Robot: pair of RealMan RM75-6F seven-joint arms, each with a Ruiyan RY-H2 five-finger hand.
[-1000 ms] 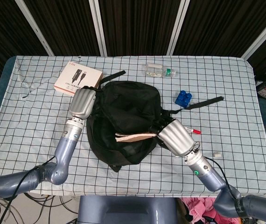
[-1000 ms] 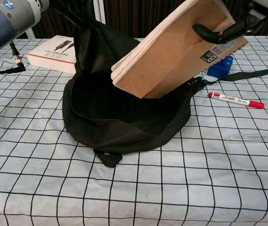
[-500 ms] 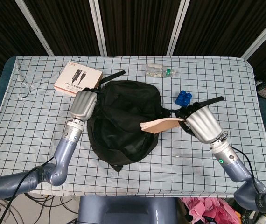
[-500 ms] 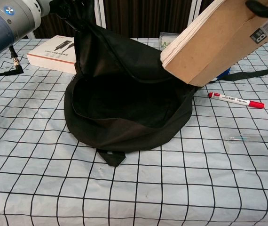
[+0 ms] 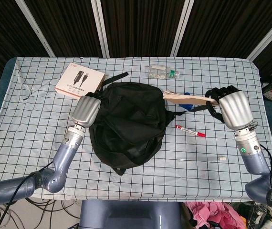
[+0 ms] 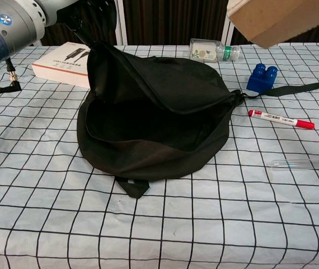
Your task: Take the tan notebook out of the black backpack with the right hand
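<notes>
The black backpack [image 5: 126,121] lies open in the middle of the table, its dark mouth [image 6: 148,123] facing the chest view. My right hand [image 5: 231,107] holds the tan notebook [image 5: 186,98] in the air to the right of the bag, clear of its opening. In the chest view only a corner of the notebook [image 6: 282,19] shows at the top right. My left hand [image 5: 86,111] grips the bag's upper left edge and holds it up; the left arm [image 6: 8,22] fills the top left corner of the chest view.
A white and orange box [image 5: 79,79] lies at the back left. A plastic bottle [image 5: 163,72] lies at the back. A blue block [image 6: 262,77], a bag strap [image 6: 299,88] and a red-capped marker [image 5: 190,130] lie right of the bag. A clear tube [image 6: 304,163] lies nearer.
My right hand has drawn the notebook up and to the right, out of the backpack's mouth and away from it. The bag has slumped a little. My left hand has stayed on the bag's edge.
</notes>
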